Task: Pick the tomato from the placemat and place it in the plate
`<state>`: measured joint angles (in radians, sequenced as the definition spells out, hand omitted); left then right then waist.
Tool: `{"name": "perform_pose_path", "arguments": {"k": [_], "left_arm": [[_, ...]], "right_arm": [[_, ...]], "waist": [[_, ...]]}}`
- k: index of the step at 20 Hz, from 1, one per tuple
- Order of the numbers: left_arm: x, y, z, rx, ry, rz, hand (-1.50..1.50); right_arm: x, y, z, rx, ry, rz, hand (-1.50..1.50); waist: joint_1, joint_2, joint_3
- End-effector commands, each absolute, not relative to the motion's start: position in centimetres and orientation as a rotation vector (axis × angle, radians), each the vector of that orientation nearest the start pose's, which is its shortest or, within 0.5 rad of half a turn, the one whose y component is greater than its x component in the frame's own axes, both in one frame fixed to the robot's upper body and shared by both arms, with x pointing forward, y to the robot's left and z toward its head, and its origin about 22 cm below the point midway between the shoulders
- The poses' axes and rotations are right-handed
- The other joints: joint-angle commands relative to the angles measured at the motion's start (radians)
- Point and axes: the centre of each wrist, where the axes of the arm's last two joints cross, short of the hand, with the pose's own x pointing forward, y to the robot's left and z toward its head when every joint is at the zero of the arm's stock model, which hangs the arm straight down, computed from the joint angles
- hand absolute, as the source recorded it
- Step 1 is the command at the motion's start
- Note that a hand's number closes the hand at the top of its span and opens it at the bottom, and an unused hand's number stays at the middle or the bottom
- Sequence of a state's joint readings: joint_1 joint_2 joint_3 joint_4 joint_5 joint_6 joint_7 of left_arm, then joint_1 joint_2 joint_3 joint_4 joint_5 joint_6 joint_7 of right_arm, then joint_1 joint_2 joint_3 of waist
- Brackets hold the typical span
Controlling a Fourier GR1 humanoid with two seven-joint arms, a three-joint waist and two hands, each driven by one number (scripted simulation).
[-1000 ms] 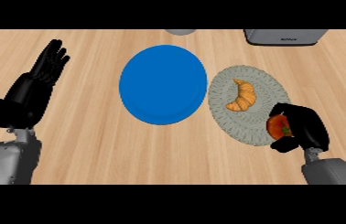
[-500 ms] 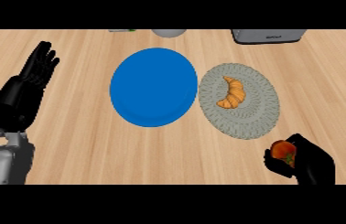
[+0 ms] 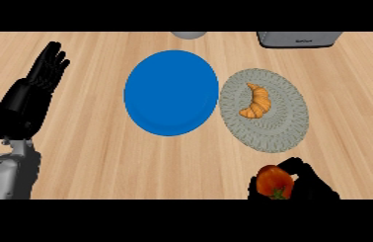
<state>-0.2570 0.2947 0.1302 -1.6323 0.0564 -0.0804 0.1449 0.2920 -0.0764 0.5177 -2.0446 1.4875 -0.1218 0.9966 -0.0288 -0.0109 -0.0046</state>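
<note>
The tomato (image 3: 275,182) is off the placemat (image 3: 265,109) now, lifted clear a second ago and drawn back to the view's lower right; the right hand (image 3: 306,182) has its fingers clamped round it, so the grasp looks done and the carry to the plate (image 3: 171,93) remains; one blue plate, one placemat, one croissant (image 3: 256,101) left on it, one tomato; the left hand (image 3: 38,90) rests at the left edge, fingers straight, above the surface (image 3: 94,152).

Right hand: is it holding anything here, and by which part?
Yes. The right hand is curled round the tomato, gripping its sides, off the placemat. The left hand rests open and holds nothing.
</note>
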Motion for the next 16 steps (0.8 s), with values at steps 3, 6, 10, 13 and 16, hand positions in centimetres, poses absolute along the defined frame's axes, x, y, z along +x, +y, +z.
{"name": "perform_pose_path", "arguments": {"k": [3, 6, 10, 13, 16], "left_arm": [[29.9, 28.3, 11.3, 0.144, -1.744, -0.236, 0.00], [29.8, 27.0, 11.1, 0.124, -1.742, -0.243, 0.00], [30.8, 29.5, 12.2, 0.159, -1.773, -0.249, 0.00], [30.4, 27.2, 11.5, 0.130, -1.758, -0.240, 0.00], [29.8, 27.8, 10.2, 0.122, -1.755, -0.255, 0.00]], "right_arm": [[12.5, -9.8, 12.0, -1.241, -1.269, 0.348, 1.50], [14.0, -7.8, 13.6, -1.244, -1.324, 0.364, 1.50], [17.3, -6.0, 14.5, -1.223, -1.331, 0.402, 1.50], [19.6, -5.2, 15.5, -1.204, -1.342, 0.396, 1.50], [22.4, -4.4, 14.8, -1.167, -1.344, 0.368, 1.50]], "waist": [[0.025, 0.007, 0.003], [0.037, 0.011, 0.004], [0.045, 0.015, 0.003], [0.051, 0.015, 0.004], [0.060, 0.017, 0.004]]}}
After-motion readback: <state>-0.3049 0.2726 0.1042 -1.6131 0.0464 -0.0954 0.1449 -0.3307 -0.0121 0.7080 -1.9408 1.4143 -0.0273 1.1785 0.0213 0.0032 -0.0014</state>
